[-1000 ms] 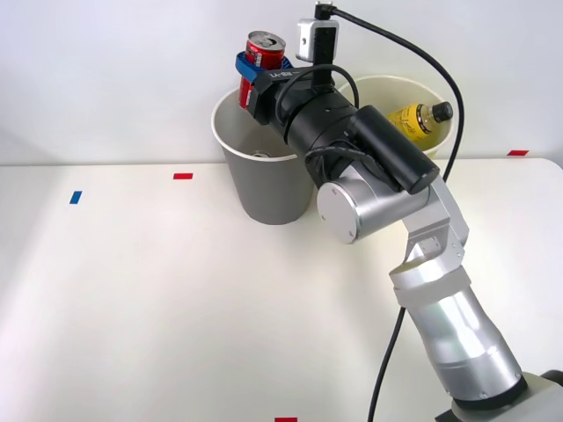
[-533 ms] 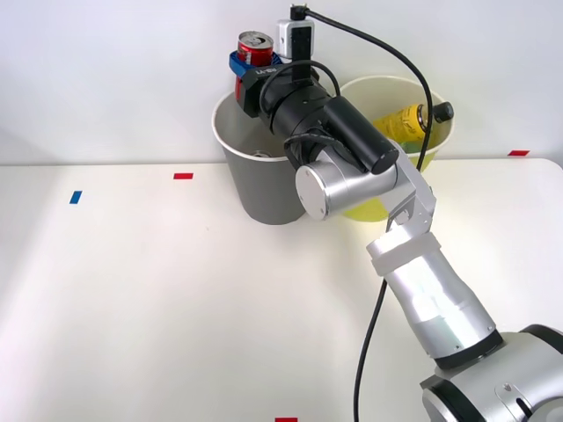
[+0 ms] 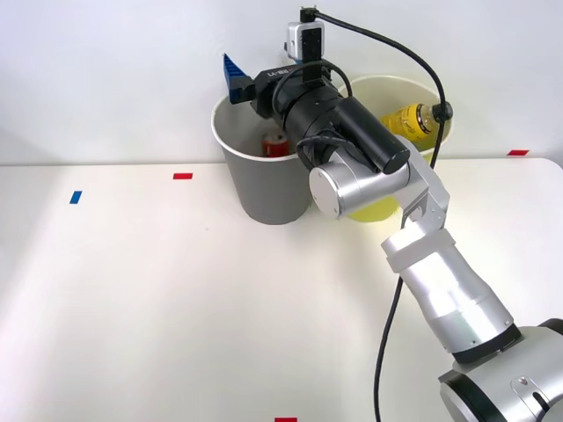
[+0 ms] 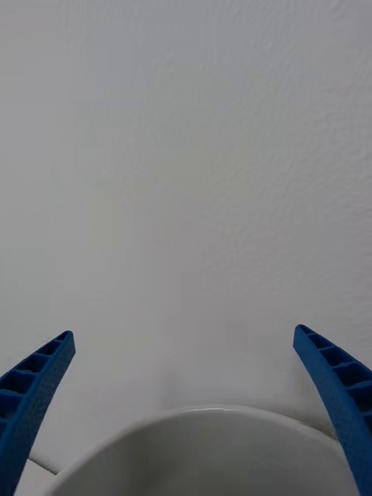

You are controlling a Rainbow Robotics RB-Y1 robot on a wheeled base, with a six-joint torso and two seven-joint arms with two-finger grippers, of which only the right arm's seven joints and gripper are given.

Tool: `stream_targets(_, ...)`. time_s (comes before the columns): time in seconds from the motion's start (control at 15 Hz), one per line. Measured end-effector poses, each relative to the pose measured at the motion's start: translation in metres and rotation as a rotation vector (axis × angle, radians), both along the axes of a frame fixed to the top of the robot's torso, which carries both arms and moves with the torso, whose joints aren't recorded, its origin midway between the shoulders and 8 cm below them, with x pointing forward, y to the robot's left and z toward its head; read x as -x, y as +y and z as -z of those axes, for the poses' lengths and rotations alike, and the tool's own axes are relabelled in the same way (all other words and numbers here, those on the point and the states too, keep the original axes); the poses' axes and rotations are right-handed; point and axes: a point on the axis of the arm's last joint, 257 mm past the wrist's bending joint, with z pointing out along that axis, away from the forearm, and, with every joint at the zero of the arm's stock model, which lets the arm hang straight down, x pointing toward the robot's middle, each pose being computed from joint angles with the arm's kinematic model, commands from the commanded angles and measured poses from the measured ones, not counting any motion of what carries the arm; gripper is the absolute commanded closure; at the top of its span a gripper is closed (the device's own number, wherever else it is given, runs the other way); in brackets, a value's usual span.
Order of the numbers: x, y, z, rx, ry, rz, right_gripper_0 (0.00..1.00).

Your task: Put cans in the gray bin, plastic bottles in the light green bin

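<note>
My right gripper hangs open over the back rim of the gray bin, with nothing between its fingers. A red can sits inside that bin, below the gripper. To the right of it stands the light green bin, partly covered by my arm. A yellow-labelled plastic bottle with a black cap leans inside it. In the right wrist view the gripper is spread wide, each blue finger at a corner, and the gray bin's white rim curves beneath them against the wall.
Both bins stand at the table's far edge against a white wall. Small red tape marks and a blue one lie on the white tabletop. A black cable hangs beside my arm.
The gripper opened and let go of the red can, which dropped from between the fingers into the gray bin. The arm shifted slightly to the right.
</note>
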Motion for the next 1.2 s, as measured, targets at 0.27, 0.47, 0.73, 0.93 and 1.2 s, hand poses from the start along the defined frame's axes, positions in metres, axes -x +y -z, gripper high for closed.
stream_targets(0.27, 0.009, -0.010, -0.012, -0.003, -0.049, -0.010, 0.00)
stream_targets(0.47, 0.041, -0.029, -0.021, -0.029, -0.095, -0.026, 0.00)
stream_targets(0.73, 0.091, -0.074, 0.012, -0.046, -0.075, -0.010, 0.00)
stream_targets(0.93, 0.139, -0.111, 0.037, -0.032, -0.049, 0.008, 0.00)
stream_targets(1.2, 0.198, -0.155, 0.070, -0.018, 0.024, 0.047, 0.00)
